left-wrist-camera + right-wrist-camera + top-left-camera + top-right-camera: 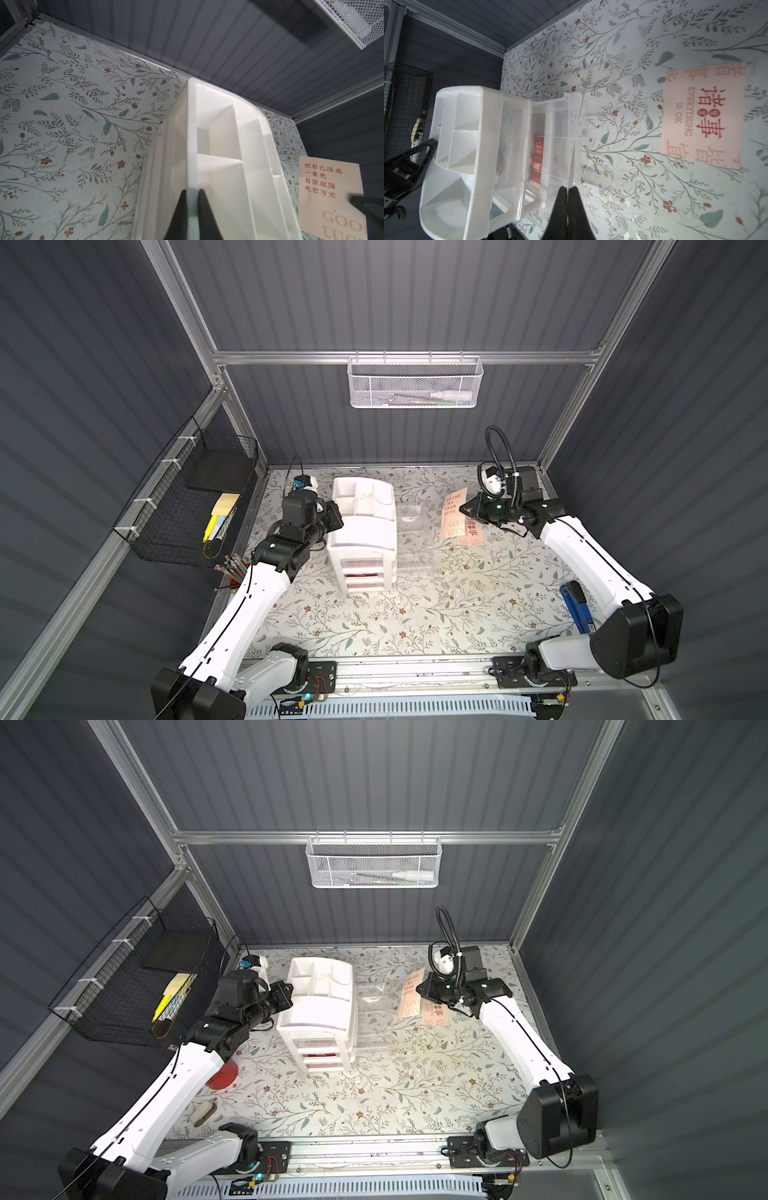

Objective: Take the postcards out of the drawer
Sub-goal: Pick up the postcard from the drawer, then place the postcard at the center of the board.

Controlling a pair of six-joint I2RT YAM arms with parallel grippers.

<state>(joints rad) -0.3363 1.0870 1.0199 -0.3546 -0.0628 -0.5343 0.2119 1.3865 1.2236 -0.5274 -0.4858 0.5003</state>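
Right wrist: end effector [568,188] (around postcard [574,145])

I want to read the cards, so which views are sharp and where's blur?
Left wrist: held pale peach card crisp. Right wrist: flat pale peach card legible, red rectangular card hazy behind clear plastic. In both top views, small print is soft.

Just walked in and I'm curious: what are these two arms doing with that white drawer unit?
The left fingers grip the rim of the white drawer unit. The right fingers pinch one peach postcard outside the clear drawer. A second peach postcard lies on the table, and the red postcard is in that open drawer.
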